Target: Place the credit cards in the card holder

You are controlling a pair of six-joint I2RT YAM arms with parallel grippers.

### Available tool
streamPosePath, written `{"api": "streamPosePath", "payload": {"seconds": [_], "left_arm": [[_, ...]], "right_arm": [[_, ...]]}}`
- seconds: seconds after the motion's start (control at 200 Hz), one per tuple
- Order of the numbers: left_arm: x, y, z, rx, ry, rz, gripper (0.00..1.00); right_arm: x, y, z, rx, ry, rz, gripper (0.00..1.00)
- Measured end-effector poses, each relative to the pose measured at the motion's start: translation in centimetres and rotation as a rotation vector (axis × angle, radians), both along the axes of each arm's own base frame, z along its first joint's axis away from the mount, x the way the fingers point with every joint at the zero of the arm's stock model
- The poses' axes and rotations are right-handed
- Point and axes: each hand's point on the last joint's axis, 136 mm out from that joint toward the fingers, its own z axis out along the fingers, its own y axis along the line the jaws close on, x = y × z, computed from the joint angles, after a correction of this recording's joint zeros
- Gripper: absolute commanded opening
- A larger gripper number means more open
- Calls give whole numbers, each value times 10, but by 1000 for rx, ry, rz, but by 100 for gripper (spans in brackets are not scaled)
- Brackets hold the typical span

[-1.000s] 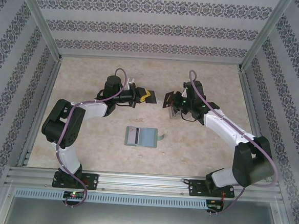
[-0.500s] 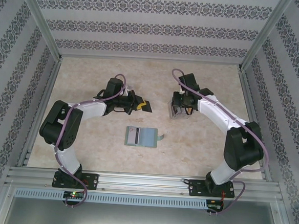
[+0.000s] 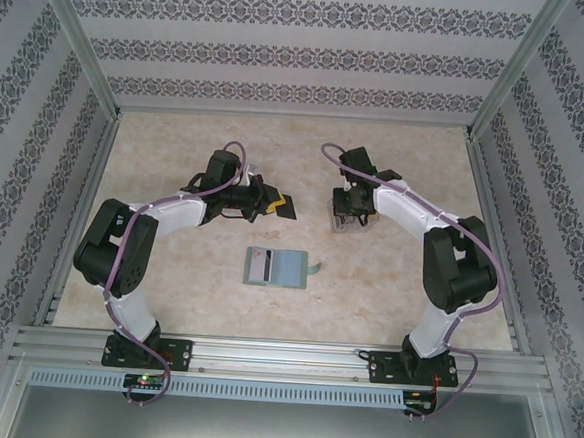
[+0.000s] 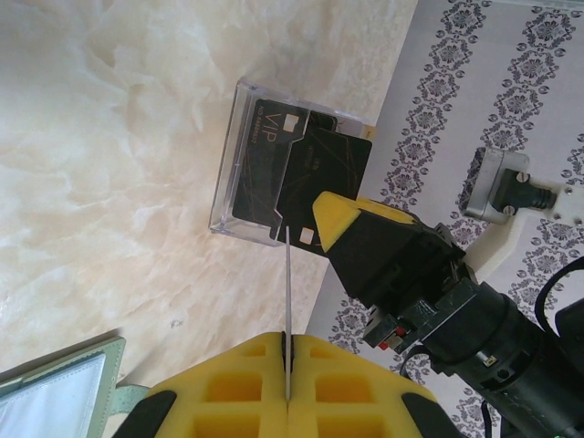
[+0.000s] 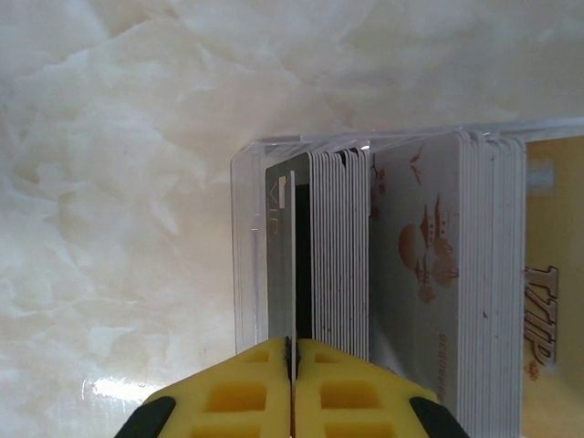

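The card holder (image 3: 287, 268) lies open and flat at the table's middle, and a pale card with a dark stripe (image 3: 258, 265) shows on its left half. Its green corner (image 4: 64, 365) appears in the left wrist view. My left gripper (image 3: 271, 206) (image 4: 286, 339) hovers behind the holder, shut on a dark credit card (image 3: 288, 211) seen edge-on (image 4: 286, 283). My right gripper (image 3: 351, 205) (image 5: 292, 345) is down over a clear plastic box (image 3: 344, 223) (image 5: 245, 255) packed with upright credit cards (image 5: 342, 246). It is shut on the edge of one black card (image 5: 283, 255) being lowered to the box.
The clear box (image 4: 239, 164) stands on the marble tabletop (image 3: 168, 271) right of the left gripper, with the right gripper's yellow finger (image 4: 338, 214) at its top. Patterned walls and an aluminium frame (image 3: 82, 214) enclose the table.
The right arm has swung back and brought its gripper down onto the clear box. The left gripper with its card has barely shifted.
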Motion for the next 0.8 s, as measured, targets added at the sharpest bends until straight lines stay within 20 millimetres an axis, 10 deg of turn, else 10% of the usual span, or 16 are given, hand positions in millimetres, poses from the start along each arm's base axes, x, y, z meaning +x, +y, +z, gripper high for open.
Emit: {"api": "streamPosePath", "payload": {"seconds": [0.415, 0.804], "left_arm": [[-1, -1, 1, -4, 0, -6, 0], [3, -6, 21, -47, -105, -44, 0]], "right_arm": [[-4, -4, 3, -21, 8, -18, 22], [-37, 74, 98, 599, -103, -17, 36]]}}
